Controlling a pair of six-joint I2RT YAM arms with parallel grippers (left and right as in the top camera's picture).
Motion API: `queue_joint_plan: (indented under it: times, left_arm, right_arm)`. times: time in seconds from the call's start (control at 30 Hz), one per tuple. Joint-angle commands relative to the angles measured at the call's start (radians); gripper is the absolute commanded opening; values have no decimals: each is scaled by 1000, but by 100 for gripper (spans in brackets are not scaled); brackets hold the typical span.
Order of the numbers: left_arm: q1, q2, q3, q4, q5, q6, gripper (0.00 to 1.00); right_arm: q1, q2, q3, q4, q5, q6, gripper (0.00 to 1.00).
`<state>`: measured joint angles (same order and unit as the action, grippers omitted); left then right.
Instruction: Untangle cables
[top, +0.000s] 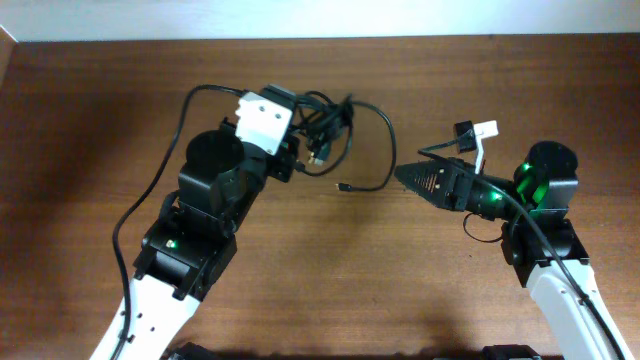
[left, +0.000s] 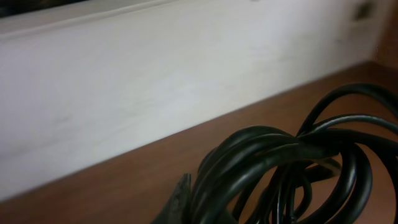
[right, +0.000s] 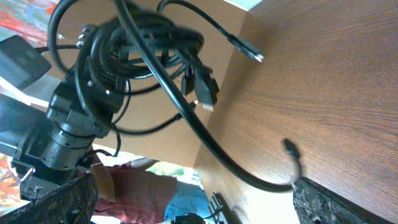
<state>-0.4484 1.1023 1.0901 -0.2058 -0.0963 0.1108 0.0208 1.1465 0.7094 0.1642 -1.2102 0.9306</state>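
Clamping the bundled cables (top: 325, 125) at the far middle of the table (top: 320, 290), the left gripper (top: 298, 152) is closed on the tangled black loops. One cord arcs out to the right and ends in a small plug (top: 342, 186), near the right gripper (top: 405, 174), whose jaws stand wide apart, holding nothing.
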Motion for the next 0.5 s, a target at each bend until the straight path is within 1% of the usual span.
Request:
queue_joint_plan:
  times: [0.0, 0.1, 0.13, 0.2, 0.3, 0.47]
  left_arm:
    - [0, -26, 12, 10, -148, -150, 0]
    - [0, -26, 12, 2, -117, -179, 0]
    - [0, -26, 12, -7, -82, -179, 0]
    - [0, -26, 12, -21, 71, -179, 0]
    - [0, -26, 12, -50, 228, -178, 0]
    - [0, -47, 12, -88, 232, -174, 0]
  right_arm:
    - [-2, -11, 3, 4, 11, 5, 99]
    - [-2, -11, 3, 3, 15, 6, 99]
    - [-2, -11, 3, 3, 20, 8, 99]
    - [-2, -11, 3, -2, 56, 80, 99]
    - [-2, -11, 3, 0, 129, 232, 99]
    - [-3, -11, 3, 0, 172, 283, 99]
